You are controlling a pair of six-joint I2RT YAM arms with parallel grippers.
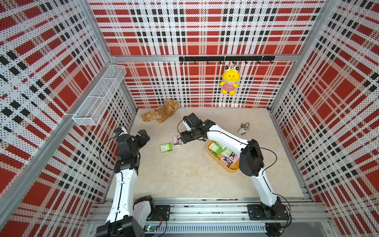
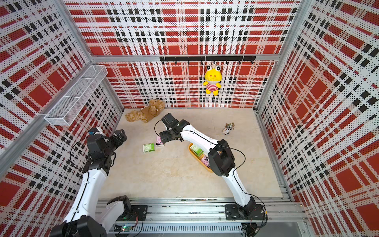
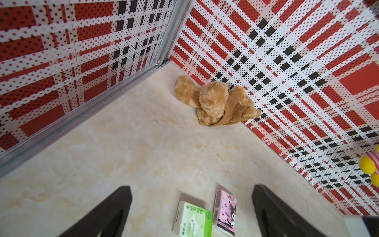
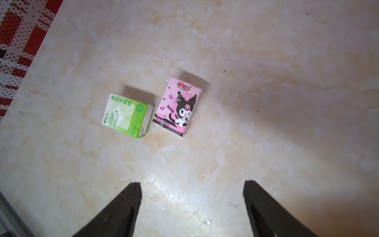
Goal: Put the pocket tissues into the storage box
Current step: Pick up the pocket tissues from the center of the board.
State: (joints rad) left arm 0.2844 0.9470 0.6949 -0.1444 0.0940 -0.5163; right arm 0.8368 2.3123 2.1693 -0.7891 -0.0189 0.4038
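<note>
Two pocket tissues lie loose on the marbled table [image 1: 184,174], left of its middle. One is a green packet [image 4: 127,115] — light green and white, with printed lettering along one edge. Just to its right, with a narrow gap between, is a pink packet [image 4: 178,106] with a black-eared cartoon figure and small skull marks. Both lie flat, face up.

The storage box [image 1: 231,169], a shallow yellow-orange tray, sits well to the right, partly under the right arm [image 1: 225,139]. It holds further packets [image 1: 217,148], green ones at its far end and pink ones nearer.

The right gripper [image 4: 192,183] hangs above the table beside the pink packet, jaws spread wide and holding nothing; the packet lies beyond its fingertips. The left gripper [image 3: 191,187] — also wide open and empty — hangs to the left of both loose packets.
</note>
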